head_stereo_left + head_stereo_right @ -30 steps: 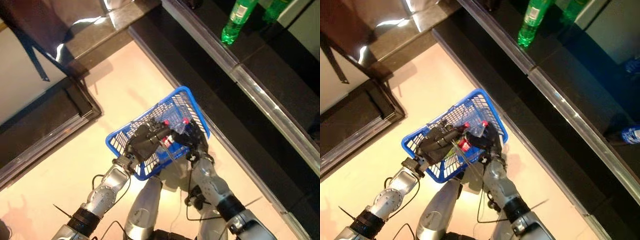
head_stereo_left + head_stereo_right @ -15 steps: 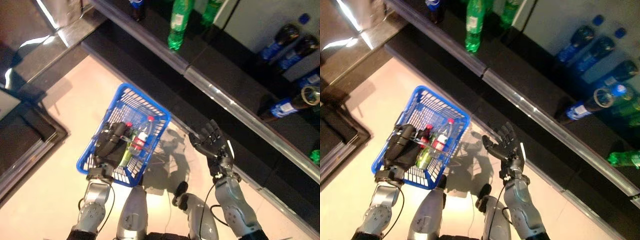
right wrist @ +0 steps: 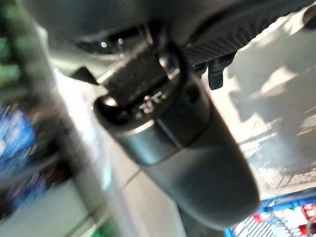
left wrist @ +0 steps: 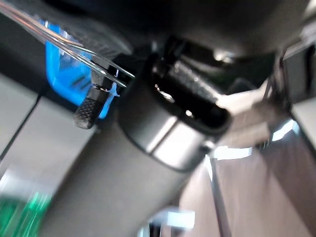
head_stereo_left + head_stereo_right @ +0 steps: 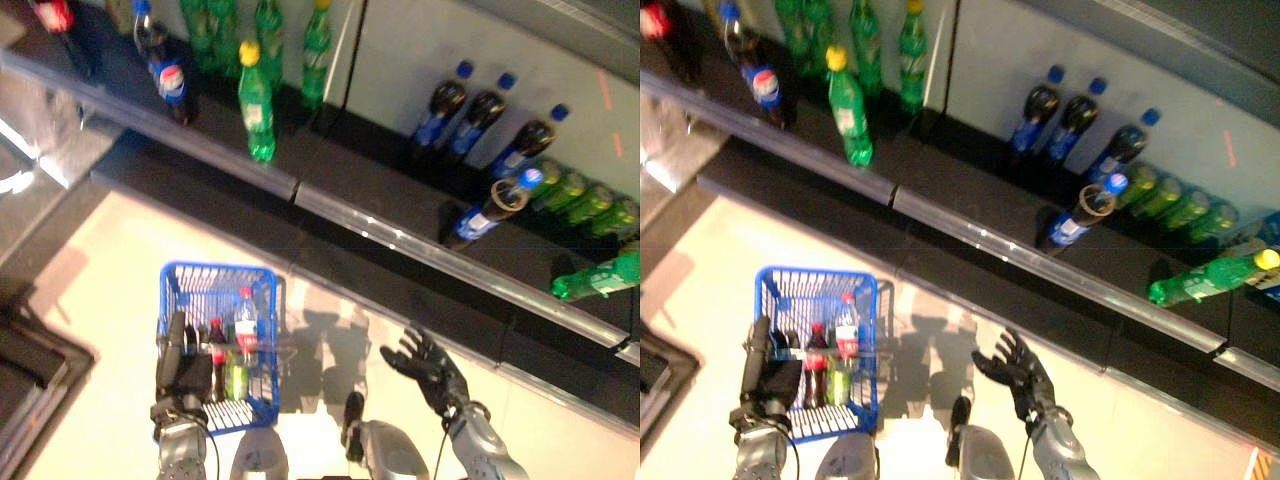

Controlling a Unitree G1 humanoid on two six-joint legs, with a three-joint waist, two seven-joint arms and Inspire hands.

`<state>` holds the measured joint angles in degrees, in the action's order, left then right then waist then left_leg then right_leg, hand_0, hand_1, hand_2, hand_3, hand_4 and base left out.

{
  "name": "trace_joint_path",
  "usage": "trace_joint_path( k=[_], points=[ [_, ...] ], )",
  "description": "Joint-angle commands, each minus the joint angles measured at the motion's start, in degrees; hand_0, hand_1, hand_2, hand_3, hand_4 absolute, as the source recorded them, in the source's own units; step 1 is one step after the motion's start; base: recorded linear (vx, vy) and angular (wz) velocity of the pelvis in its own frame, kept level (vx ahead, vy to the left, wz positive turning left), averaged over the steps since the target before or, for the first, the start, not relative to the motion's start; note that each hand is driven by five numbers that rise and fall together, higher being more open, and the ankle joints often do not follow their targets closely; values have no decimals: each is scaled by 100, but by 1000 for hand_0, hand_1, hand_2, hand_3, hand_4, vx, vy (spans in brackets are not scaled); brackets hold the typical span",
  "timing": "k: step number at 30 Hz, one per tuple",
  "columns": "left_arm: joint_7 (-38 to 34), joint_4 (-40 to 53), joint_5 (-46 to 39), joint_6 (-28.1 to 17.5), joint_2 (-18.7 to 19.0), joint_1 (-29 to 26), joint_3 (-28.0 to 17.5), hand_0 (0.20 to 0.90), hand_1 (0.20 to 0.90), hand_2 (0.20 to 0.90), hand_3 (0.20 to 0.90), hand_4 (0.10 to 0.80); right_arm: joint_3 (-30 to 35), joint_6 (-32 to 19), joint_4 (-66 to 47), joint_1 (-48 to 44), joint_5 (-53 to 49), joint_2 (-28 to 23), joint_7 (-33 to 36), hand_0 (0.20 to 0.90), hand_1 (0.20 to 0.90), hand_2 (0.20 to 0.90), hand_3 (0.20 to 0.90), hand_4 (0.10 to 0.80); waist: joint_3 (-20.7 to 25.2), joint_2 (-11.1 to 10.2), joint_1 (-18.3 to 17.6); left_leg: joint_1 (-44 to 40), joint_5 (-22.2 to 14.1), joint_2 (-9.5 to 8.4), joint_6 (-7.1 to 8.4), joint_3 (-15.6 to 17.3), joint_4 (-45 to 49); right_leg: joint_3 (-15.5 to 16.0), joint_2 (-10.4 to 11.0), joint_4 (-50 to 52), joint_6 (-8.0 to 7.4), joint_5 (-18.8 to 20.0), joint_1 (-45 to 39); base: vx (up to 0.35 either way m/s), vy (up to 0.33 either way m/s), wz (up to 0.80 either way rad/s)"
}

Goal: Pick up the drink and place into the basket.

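My left hand is shut on the thin wire handles of the blue basket, which hangs off the floor at the lower left. Inside it stand a clear bottle with a red cap, a dark bottle with a red cap and a green drink. My right hand is open and empty, fingers spread, above the floor in front of the low shelf. The basket also shows in the right eye view, as does the right hand.
A dark low shelf with a metal front rail runs across the view. On it stand green bottles, dark bottles with blue caps, and a green bottle at the far right. Pale floor lies in front.
The whole picture has shifted, so the camera has moved and more of the shelf shows. My right hand was at the basket one second ago; it has since come out, open and empty.
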<state>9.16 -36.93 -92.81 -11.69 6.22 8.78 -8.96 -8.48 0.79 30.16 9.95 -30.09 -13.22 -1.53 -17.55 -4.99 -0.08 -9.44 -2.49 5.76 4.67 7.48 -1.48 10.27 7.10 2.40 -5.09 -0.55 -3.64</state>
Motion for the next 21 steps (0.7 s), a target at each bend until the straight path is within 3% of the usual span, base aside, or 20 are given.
trace_joint_path(
  k=[1, 3, 5, 11, 15, 21],
  points=[
    [693, 92, 576, -506, 329, -342, -224, 300, 300, 300, 200, 100, -75, -377, 977, 91, 290, -159, -243, 900, 900, 900, 900, 800, 1146, 344, -31, 315, 629, 114, 110, 156, -352, -175, 129, -127, -169, 110, -241, -7, -3, -15],
    [269, -646, 855, -418, 334, -529, -213, 300, 300, 300, 200, 100, -25, -363, 1926, -117, 676, -92, -53, 900, 900, 900, 900, 800, 1216, 378, -61, 294, 607, 156, 141, 242, -352, -137, 155, -248, -203, 178, -300, -24, -8, -23],
    [-167, -1553, 1165, -275, 296, -665, -318, 300, 300, 300, 200, 100, 81, -656, 3060, -273, 1093, -37, 50, 900, 900, 900, 900, 800, 1286, 414, -56, 301, 563, 180, 168, 305, -352, -43, 192, -384, -248, 226, -367, -38, -19, -15],
    [-326, -2888, 1807, -121, 240, -661, -568, 300, 300, 300, 200, 100, 533, -591, 4104, -298, 1280, 107, 78, 900, 900, 900, 900, 800, 1396, 447, -85, 276, 499, 181, 170, 401, -352, 13, 225, -462, -272, 230, -409, -20, -13, -14],
    [-221, -3074, 2285, -239, 241, -633, -399, 300, 300, 300, 200, 100, 580, -574, 4314, -289, 1474, 94, 163, 900, 900, 900, 900, 800, 1404, 471, -80, 262, 446, 162, 132, 410, -352, 6, 250, -446, -273, 204, -392, -18, -1, -3],
    [-183, -2895, 2321, -351, 215, -644, -183, 300, 300, 300, 200, 100, 470, -705, 4294, -357, 1525, 105, 183, 900, 900, 900, 900, 800, 1388, 480, -21, 290, 415, 111, 84, 324, -352, 10, 224, -396, -243, 153, -383, -6, -1, 0]
  ],
)
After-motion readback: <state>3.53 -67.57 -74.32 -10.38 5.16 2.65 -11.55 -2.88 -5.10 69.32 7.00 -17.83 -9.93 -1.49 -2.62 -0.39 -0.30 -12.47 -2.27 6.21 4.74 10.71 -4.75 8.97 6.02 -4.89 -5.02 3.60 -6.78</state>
